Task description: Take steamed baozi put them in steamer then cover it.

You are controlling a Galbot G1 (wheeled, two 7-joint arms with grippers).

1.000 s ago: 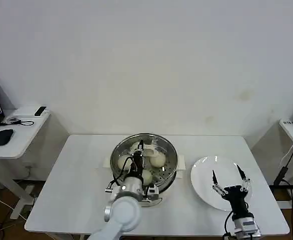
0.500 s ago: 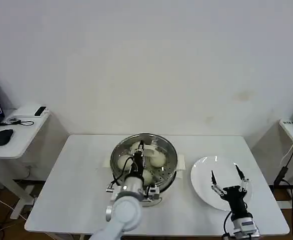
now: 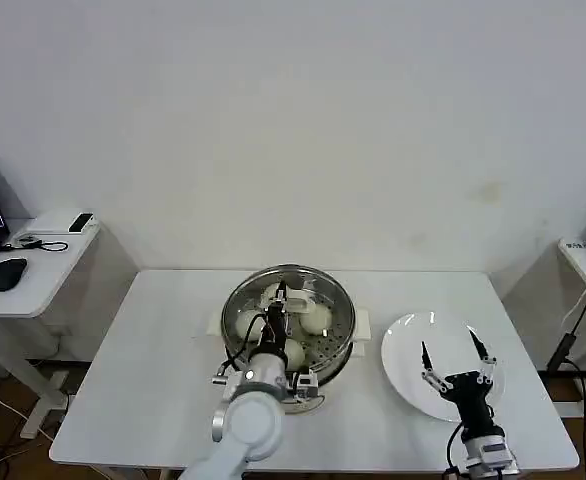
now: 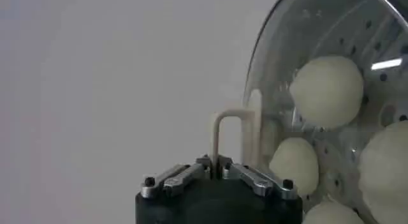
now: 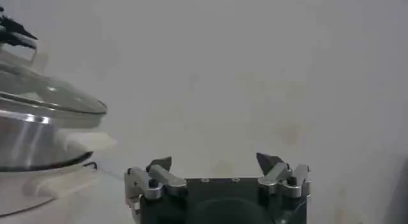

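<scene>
The steamer stands mid-table with the cover lying over its rim. Several baozi show through the glass, resting on the perforated tray. My left gripper is above the pot's middle, shut on the cover's white bar handle. In the left wrist view the jaws of the left gripper pinch that handle, with baozi under the glass beside it. My right gripper hovers open over the white plate, holding nothing. The right wrist view shows this open gripper, with the cover and steamer to one side.
The white plate sits to the right of the steamer, near the table's front edge. A small side table with a mouse stands off to the left. Bare tabletop lies left of the pot.
</scene>
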